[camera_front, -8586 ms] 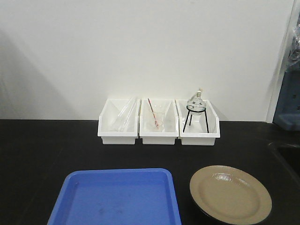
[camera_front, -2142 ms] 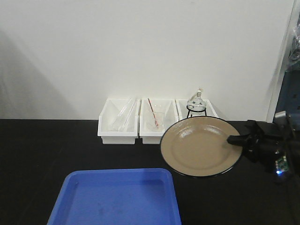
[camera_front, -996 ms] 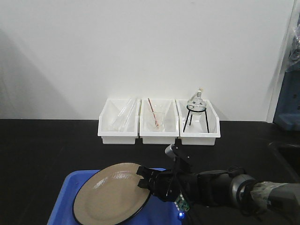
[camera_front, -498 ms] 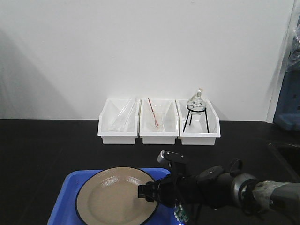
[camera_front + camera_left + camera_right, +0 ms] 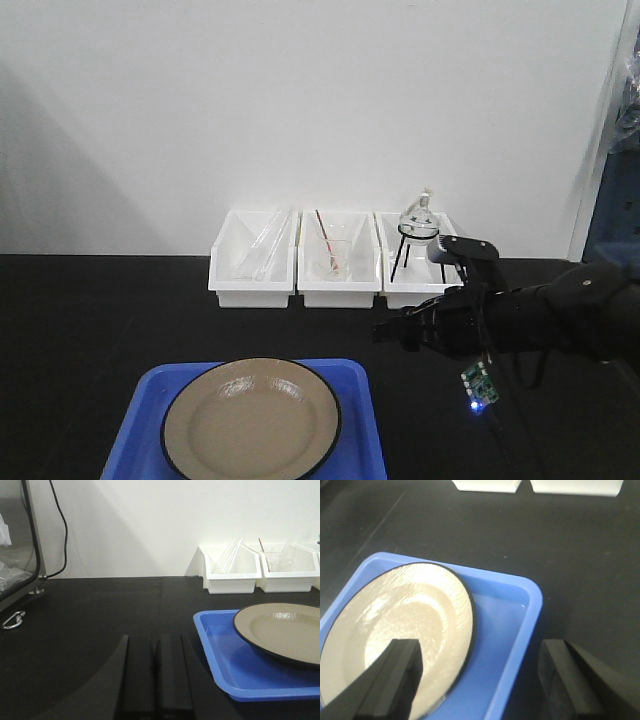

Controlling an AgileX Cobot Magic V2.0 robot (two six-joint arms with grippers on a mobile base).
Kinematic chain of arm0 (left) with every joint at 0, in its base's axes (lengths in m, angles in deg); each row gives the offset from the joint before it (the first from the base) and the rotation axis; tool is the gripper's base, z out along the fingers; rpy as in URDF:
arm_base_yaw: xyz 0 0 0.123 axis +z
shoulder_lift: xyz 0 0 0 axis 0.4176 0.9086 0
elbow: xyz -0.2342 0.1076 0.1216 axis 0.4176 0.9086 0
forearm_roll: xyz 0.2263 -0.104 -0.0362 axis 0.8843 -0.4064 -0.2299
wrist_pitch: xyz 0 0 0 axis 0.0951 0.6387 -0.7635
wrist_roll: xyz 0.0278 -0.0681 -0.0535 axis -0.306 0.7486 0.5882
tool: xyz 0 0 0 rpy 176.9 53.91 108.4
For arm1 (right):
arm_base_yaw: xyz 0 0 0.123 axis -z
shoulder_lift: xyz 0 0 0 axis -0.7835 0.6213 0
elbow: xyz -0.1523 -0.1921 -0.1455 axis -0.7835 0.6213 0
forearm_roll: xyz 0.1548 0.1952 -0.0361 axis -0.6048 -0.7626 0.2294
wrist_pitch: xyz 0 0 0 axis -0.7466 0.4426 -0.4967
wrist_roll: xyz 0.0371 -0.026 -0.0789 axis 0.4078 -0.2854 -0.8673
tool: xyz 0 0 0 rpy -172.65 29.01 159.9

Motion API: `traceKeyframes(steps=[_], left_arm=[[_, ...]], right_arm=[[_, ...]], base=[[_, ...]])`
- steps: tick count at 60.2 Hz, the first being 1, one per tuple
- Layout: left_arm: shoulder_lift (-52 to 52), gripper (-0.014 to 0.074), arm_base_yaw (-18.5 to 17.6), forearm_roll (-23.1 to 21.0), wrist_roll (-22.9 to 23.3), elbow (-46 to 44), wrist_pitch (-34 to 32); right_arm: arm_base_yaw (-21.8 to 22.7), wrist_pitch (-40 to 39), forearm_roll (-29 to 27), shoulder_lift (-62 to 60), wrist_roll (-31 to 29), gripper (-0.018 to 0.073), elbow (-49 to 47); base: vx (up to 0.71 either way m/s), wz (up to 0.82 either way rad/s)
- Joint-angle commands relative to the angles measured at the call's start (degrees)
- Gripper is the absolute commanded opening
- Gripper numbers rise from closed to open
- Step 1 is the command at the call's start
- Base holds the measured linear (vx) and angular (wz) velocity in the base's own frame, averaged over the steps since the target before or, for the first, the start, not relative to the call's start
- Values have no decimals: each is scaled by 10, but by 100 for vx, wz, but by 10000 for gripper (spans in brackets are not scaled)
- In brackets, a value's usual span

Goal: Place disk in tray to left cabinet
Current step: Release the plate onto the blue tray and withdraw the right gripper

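The disk (image 5: 252,422) lies flat inside the tray (image 5: 362,440), which sits on the tabletop (image 5: 100,320) at the near edge. The disk fills most of the tray, leaving a bare blue strip along the tray's right side. The right gripper (image 5: 477,647) hangs above that right side. Its jaws are spread wide and hold nothing. The left gripper (image 5: 152,672) hangs high over the tabletop, left of the tray, with its jaws drawn close together and empty. No cabinet can be made out for certain in these views.

The loading looks finished, so the step in hand is likely drawing the right arm back from the tray. The low lip gives little to grip, so each arm should probably take an opposite edge, and the left jaws would need to open first. The right jaws could close on the bare strip's lip, clear of the disk's black rim. The glossy disk may slide, so the tray should be lifted evenly and kept level.
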Motion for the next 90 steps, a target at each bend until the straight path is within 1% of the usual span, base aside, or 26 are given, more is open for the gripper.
traceKeyframes(steps=[1,8,15,24,29,33,37,41,45,48,53,59,61,68,73,77,82,86,90], left_arm=[[2,-8,1,-1,5,18,-44],[2,-8,1,-1,5,18,-44],[2,-8,1,-1,0,18,-47],[2,-8,-1,-52,42,18,-86],[2,-6,-1,-55,47,7,-126],[2,-5,-1,-34,39,-17,-144],[13,-3,-1,1,26,-55,-130],[39,-3,-1,27,19,-95,-97],[88,-2,-1,45,19,-143,-61],[131,-1,-1,57,19,-179,-41],[218,1,-1,65,19,-247,-41],[332,2,-1,65,19,-320,-45],[376,4,-1,65,19,-348,-41],[478,10,-1,64,20,-407,-41],[543,26,-1,48,21,-443,-29],[583,57,-1,36,20,-468,-12],[631,120,-1,25,20,-496,18],[664,195,-1,9,20,-511,39],[693,288,-1,-10,20,-524,50]], right_arm=[[12,14,12,-51,1,550,-17],[12,21,31,-71,1,550,-16],[11,26,36,-79,1,550,-16],[11,22,37,-78,0,550,-15],[11,29,37,-78,0,550,-15],[11,35,38,-78,0,550,-15],[11,37,44,-78,6,550,-15],[11,34,50,-78,50,550,-15],[11,28,69,-78,97,550,-15],[11,25,90,-78,119,550,-15],[11,29,137,-78,150,550,-15],[11,35,169,-78,194,550,-15],[11,36,174,-78,206,550,-15],[11,36,174,-78,235,550,-15],[11,36,174,-78,242,550,-15],[11,37,174,-78,242,550,-15],[11,37,174,-78,242,550,-15],[11,37,174,-78,242,550,-15],[11,37,174,-78,242,550,-15]], base=[[0,0],[0,0],[0,0],[0,0],[0,0],[0,0],[0,0],[0,0],[0,0],[0,0],[0,0],[0,0],[0,0],[0,0],[0,0],[0,0],[0,0],[0,0],[0,0]])
